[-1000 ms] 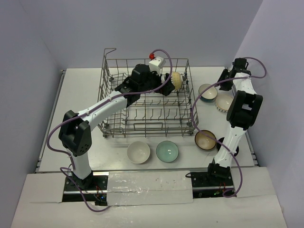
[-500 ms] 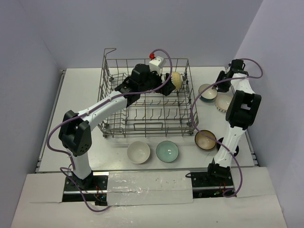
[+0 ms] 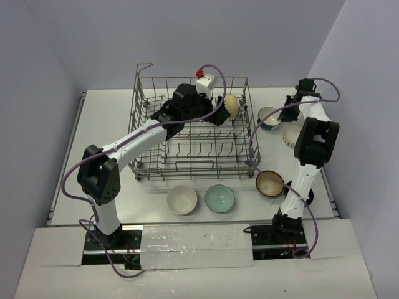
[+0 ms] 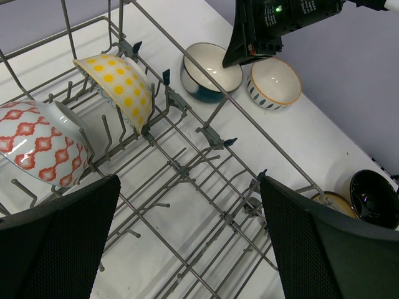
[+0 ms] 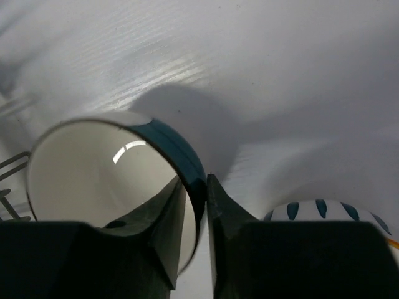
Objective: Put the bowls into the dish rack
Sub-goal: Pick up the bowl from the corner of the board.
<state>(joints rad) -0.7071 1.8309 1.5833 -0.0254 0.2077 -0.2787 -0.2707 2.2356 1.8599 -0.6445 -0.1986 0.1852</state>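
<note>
My right gripper is clamped on the rim of the blue bowl. One finger is inside against the white glaze and the other is outside on the blue wall, low in the middle of my wrist view. In the overhead view the bowl sits right of centre, just beside the right wall of the dish rack. A white bowl with blue dashes sits close by on its far right. I cannot tell from here whether the blue bowl's foot is off the table yet.

The pinch is only on a thin, slick edge, so the grip is the weak point. I judge it best to sink the fingers deeper over the rim before taking the weight. Then I should lift straight up so the bowl does not swing into the dashed bowl next to it. It has to rise above the rack's tall grid side before I carry it toward the frame's centre.

In the left wrist view, a red-patterned bowl and a yellow-dotted bowl stand on edge between the tines at upper left. The rows toward the lower part of that view are free. I would tip the blue bowl onto its edge and drop it into one of those gaps.

My left gripper hangs over the rack with its fingers spread wide, holding nothing. I would choose a slot clear of it.
</note>
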